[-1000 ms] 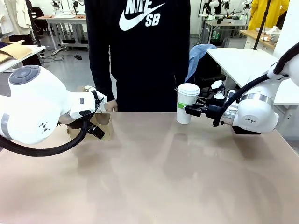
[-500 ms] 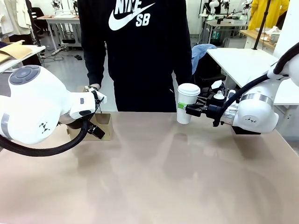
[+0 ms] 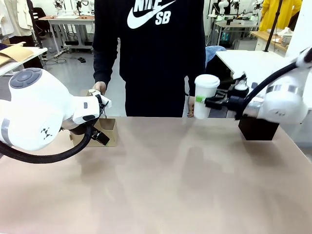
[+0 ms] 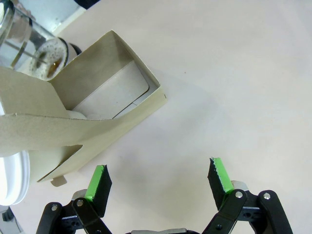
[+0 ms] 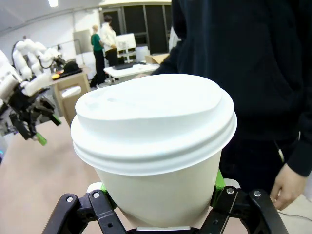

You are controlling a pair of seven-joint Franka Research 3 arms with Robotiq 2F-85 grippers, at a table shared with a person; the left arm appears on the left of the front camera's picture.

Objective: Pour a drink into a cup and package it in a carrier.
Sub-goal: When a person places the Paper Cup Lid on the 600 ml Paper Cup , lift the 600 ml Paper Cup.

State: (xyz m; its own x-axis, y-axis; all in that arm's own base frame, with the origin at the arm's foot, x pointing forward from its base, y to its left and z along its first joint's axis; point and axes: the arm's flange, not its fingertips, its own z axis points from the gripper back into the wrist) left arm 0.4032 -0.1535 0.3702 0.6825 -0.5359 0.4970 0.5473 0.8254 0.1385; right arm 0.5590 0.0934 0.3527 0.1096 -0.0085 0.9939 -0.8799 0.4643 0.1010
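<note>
Packaging step. Right gripper pinches lidded white cup, upright, well apart from carrier. Left gripper spread beside carrier. Next: bring cup across, lower level into hole.

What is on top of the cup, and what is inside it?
A white lid sits on the cup. Its contents cannot be seen: the lid and the opaque wall cover them.

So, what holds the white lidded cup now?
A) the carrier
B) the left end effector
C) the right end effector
C: the right end effector is shut on the white cup, while the left end effector stands open, holding nothing.
</note>
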